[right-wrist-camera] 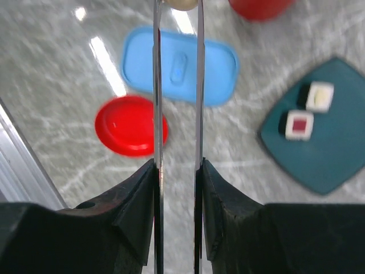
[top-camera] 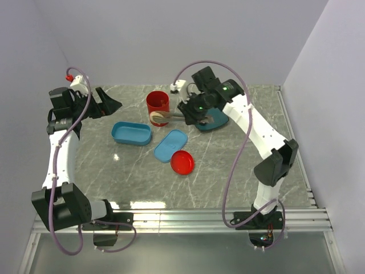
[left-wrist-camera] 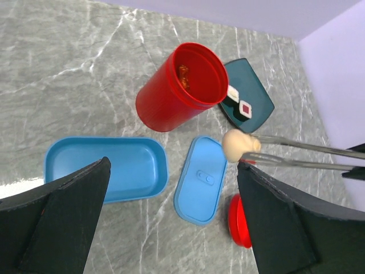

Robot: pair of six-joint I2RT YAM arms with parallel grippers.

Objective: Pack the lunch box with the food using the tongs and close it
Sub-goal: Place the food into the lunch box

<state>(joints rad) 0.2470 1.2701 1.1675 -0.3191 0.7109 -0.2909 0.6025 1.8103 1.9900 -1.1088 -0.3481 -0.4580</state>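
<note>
The light-blue lunch box (top-camera: 131, 133) (left-wrist-camera: 105, 168) lies open and empty on the marble table, its lid (top-camera: 171, 145) (left-wrist-camera: 201, 178) (right-wrist-camera: 179, 65) flat beside it. My right gripper (top-camera: 191, 114) (right-wrist-camera: 178, 162) is shut on the silver tongs (top-camera: 174, 117) (left-wrist-camera: 308, 154) (right-wrist-camera: 158, 85). A beige ball (top-camera: 158, 117) (left-wrist-camera: 240, 144) (right-wrist-camera: 182, 3) is pinched at the tongs' tips, in the air beside the red cup and above the lid's far end. Two sushi pieces (left-wrist-camera: 238, 103) (right-wrist-camera: 299, 124) rest on the teal plate (top-camera: 215, 123) (left-wrist-camera: 256, 85) (right-wrist-camera: 325, 165). My left gripper (top-camera: 108, 105) (left-wrist-camera: 173, 165) hovers open and holds nothing.
A tall red cup (top-camera: 158, 105) (left-wrist-camera: 179, 85) stands behind the box with orange chunks (left-wrist-camera: 183, 71) inside. A round red lid (top-camera: 182, 162) (left-wrist-camera: 238, 220) (right-wrist-camera: 130, 125) lies near the blue lid. White walls close in the table at the back and sides.
</note>
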